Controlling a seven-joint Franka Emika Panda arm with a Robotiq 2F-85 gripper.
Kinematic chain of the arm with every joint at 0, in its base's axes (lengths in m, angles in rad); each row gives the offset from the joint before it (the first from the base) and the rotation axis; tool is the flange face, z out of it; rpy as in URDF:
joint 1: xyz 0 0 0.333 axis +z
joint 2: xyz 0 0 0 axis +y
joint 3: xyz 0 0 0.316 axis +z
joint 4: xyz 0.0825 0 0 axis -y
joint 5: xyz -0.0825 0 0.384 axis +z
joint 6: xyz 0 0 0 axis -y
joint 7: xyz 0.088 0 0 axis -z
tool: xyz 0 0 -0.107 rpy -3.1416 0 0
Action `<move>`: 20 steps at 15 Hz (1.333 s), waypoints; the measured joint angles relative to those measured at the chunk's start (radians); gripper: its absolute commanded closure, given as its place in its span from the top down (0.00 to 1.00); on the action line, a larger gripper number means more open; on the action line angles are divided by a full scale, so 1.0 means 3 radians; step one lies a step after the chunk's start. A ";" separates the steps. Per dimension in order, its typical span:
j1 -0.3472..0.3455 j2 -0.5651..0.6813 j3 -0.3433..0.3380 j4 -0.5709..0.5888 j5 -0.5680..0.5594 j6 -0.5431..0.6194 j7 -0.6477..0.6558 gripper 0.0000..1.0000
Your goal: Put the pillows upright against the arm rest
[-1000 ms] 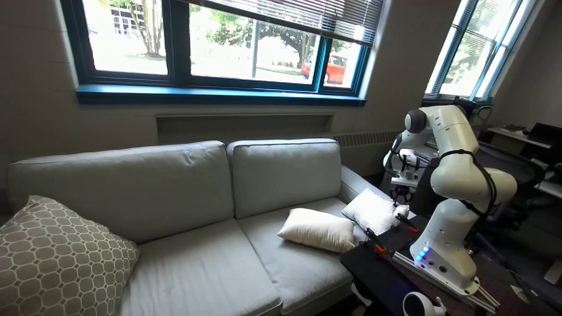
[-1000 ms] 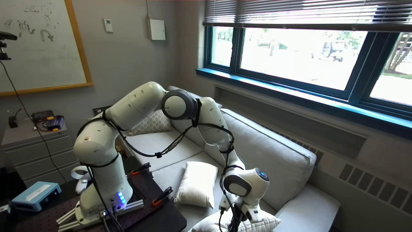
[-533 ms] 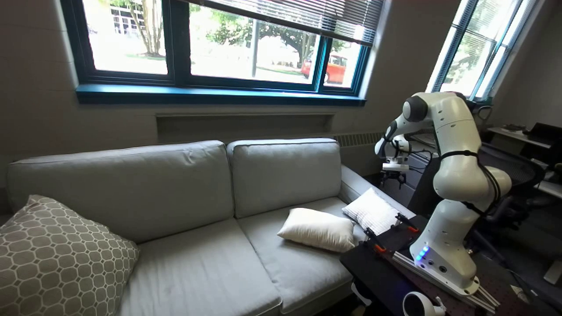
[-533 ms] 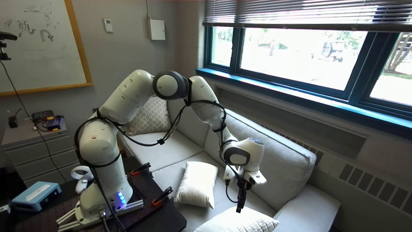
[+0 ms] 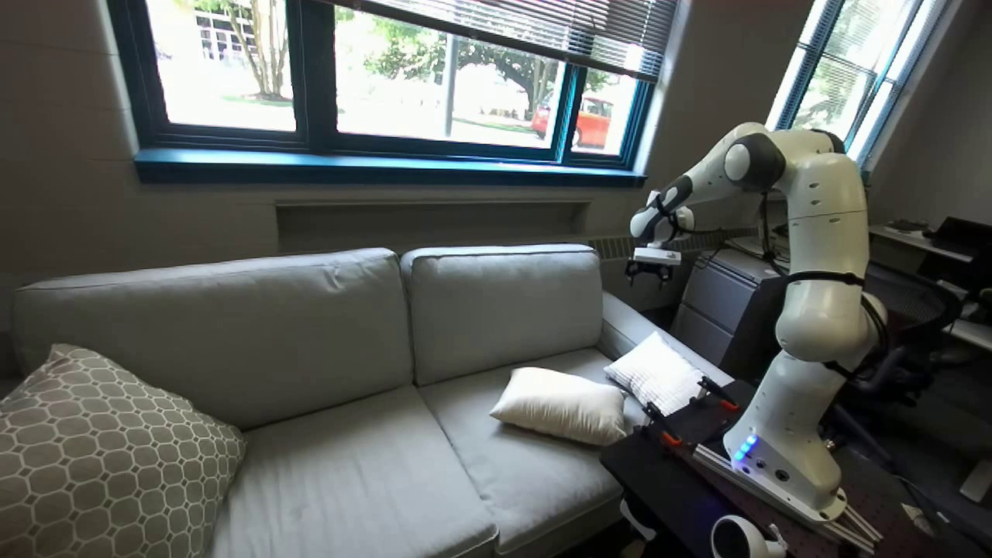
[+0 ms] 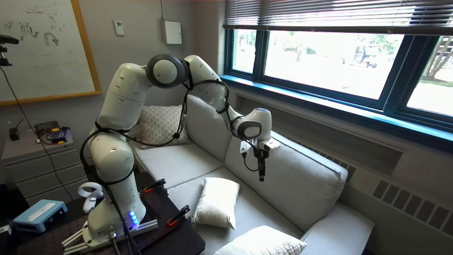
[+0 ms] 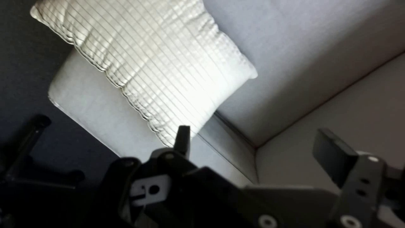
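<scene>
Quilted pillow (image 6: 260,243) cropped at bottom

End effector (image 5: 647,279): a second ago down at the grid-stitched pillow (image 5: 657,370); now lifted well above it and, in an exterior view, in front of the back cushion (image 6: 293,170).
Fingers (image 7: 334,155): then at bunched fabric, now spread wide and apart from it.
Stitched fabric: the bunched-up end has dropped back down.
Robot arm (image 5: 828,240): elbow risen, now hiding the lower part of the side window (image 5: 841,74).
Lattice pillow (image 6: 159,124): mostly behind the arm then, largely in sight now.
Grey cabinet (image 5: 714,298): more of its front shows.
</scene>
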 measured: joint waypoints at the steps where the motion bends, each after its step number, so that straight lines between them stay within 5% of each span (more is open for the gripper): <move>1: 0.0059 -0.0107 0.0079 0.0012 -0.0001 -0.0074 0.0041 1.00; 7: 0.0124 -0.0618 0.0782 0.0495 0.0278 -0.1185 0.0018 1.00; 12: 0.0133 -0.0658 0.1089 0.1230 0.0434 -0.2147 -0.0019 1.00; 20: 0.0586 -0.0156 0.1442 0.1571 0.0251 -0.2611 0.0012 1.00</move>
